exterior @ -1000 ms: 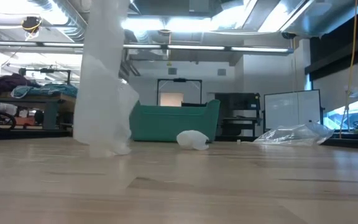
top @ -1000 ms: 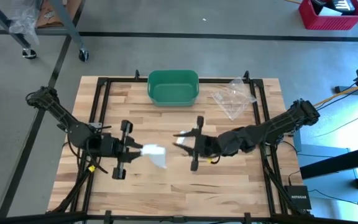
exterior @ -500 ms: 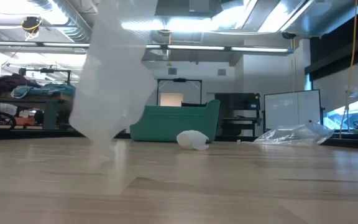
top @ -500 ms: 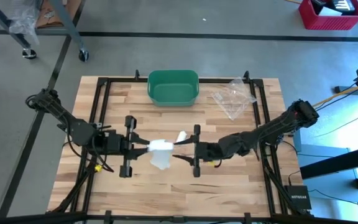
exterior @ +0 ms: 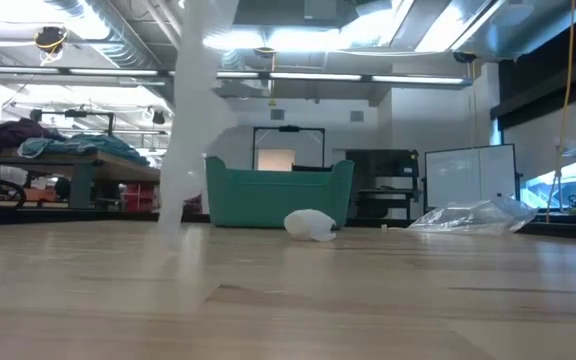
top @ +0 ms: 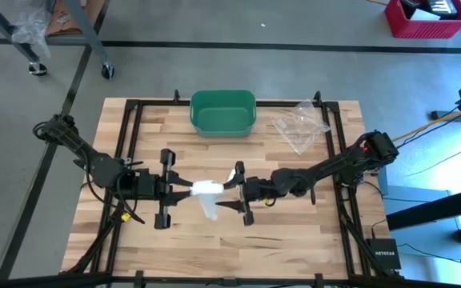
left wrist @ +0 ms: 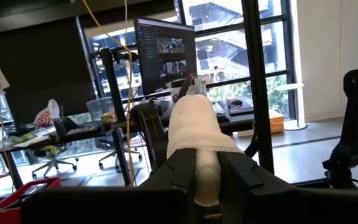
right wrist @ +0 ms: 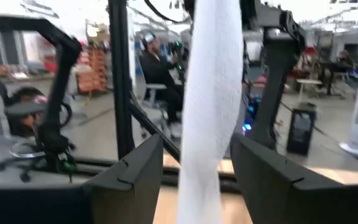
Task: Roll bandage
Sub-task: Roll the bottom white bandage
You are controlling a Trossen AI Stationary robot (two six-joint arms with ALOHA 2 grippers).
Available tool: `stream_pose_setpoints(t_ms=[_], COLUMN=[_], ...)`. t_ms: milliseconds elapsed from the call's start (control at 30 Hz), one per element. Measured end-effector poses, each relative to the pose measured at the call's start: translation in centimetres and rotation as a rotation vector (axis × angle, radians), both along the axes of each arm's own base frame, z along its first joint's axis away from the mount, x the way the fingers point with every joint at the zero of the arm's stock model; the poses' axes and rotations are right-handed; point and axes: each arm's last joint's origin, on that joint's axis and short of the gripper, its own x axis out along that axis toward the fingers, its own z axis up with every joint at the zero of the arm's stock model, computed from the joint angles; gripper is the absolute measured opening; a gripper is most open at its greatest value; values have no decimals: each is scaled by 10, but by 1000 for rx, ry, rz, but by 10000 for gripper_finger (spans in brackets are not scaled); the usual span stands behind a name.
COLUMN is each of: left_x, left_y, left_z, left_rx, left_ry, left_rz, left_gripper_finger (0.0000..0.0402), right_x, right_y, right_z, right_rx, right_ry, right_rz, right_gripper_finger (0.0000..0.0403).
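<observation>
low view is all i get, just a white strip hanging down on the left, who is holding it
Observer: The left end effector is shut on the bandage, above the middle of the table.
Operator: where is the right one
Observer: The right end effector is lower than it, facing it from the other side, jaws open with the strip hanging between them in the right wrist view.
Operator: is any of it rolled yet
Observer: The left wrist view shows a thick bundled wad just past the clamped fingers; the loose tail hangs below.
</observation>
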Motion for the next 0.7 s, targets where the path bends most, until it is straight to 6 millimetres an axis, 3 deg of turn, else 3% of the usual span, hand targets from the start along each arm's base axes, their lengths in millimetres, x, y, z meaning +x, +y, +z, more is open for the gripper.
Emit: stream_pose_setpoints(t_ms=[300,533,700], left_x=[2,4,2], left_y=[3,6,2], left_z=[0,0,0], left_rx=[1,-3,-5], left_ry=[0,1,0], left_rz=[12,26,9], left_gripper_finger=[33,33,33], right_x=[6,31,34], right_y=[-2,4,6], right_z=[16,20,19], right_rx=[33,-19,-103], right_ry=[-92,-24,-30], right_rz=[-27,-37,-47], right_gripper_finger=[191,191,150])
